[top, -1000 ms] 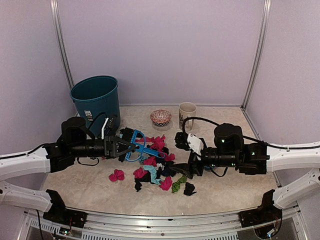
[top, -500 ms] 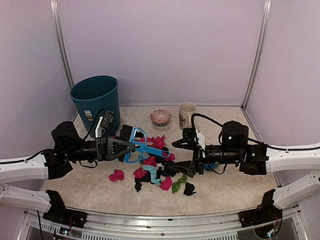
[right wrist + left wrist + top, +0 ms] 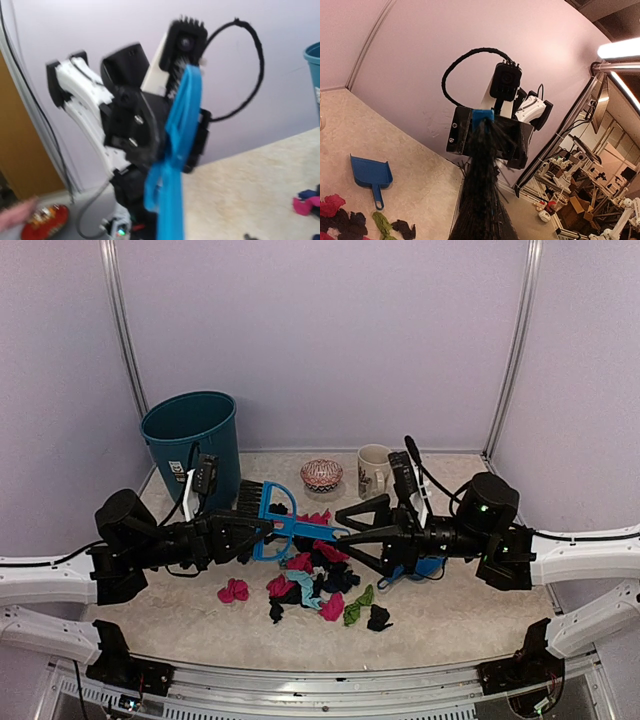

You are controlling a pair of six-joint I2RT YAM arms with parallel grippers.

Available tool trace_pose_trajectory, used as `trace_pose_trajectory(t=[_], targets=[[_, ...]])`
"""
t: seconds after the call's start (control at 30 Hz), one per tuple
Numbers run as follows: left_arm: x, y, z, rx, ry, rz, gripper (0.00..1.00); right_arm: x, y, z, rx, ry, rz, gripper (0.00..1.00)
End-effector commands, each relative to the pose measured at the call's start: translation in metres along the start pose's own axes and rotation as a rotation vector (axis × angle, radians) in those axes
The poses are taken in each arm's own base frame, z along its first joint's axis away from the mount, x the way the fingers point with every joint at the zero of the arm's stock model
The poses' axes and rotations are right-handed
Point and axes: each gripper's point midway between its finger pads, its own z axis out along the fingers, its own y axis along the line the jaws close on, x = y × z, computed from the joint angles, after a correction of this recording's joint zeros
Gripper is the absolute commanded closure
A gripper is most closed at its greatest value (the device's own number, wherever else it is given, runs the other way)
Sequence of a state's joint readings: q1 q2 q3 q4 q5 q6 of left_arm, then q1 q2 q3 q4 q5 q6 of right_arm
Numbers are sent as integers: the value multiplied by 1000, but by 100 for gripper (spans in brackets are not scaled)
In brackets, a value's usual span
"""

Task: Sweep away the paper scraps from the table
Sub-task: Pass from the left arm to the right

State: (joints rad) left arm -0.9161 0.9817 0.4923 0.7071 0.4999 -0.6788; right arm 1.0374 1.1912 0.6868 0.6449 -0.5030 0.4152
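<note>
- Here, the paper scraps (image 3: 312, 585) lie in a loose heap on the middle of the table (image 3: 470, 625). One pink wad sits a little apart on the left and a black one on the right.
- Nearer than the heap and above it, we see the brush (image 3: 290, 528) held off the surface. Its long axis runs left to right, with the black bristles at the left end and the blue handle pointing right.
- The left gripper (image 3: 250, 530) comes in from the left and is pressed together on the bristle end of the brush.
- The right gripper (image 3: 345, 530) faces it from the right with its fingers spread, and the handle tip sits between them. In the right wrist view the blue tip lies inside the gap with neither jaw seeming to bear on it, so we read no grip there yet.
- The relation that matters is this: the handle tip lies straight ahead of the right gripper, in line with its reach. The scraps lie on the far side of both grippers and below them.
- We judge the coming move to be a hand-over, with the right jaws closing across the handle. The risk is the tip slipping out if the brush tilts.
- The dustpan (image 3: 430, 568) lies on the table under the right arm, to the right of the heap.
- Farthest off, the bin (image 3: 192, 440), bowl (image 3: 321, 474) and mug (image 3: 374, 468) stand by the back wall, well apart from the scraps.
</note>
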Motion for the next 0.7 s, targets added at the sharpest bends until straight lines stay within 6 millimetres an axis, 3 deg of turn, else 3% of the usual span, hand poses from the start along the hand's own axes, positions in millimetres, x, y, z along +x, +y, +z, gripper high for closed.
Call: trace_pose_trajectory(t=[0.0,0.27,0.43,0.67], targets=[[-12,-3,3,4,-83,68,100,-16,2,1,-23,-63,119,33],[-12,-1,7,-21,-152,73,100,-18,-12,8,10,-147,193,43],[-17,1,7,-43,-200,60,100,-14,-13,19,1,-143,192,47],[-17,6,5,-65,-213,44,100,-15,-13,20,-3,-176,187,53]])
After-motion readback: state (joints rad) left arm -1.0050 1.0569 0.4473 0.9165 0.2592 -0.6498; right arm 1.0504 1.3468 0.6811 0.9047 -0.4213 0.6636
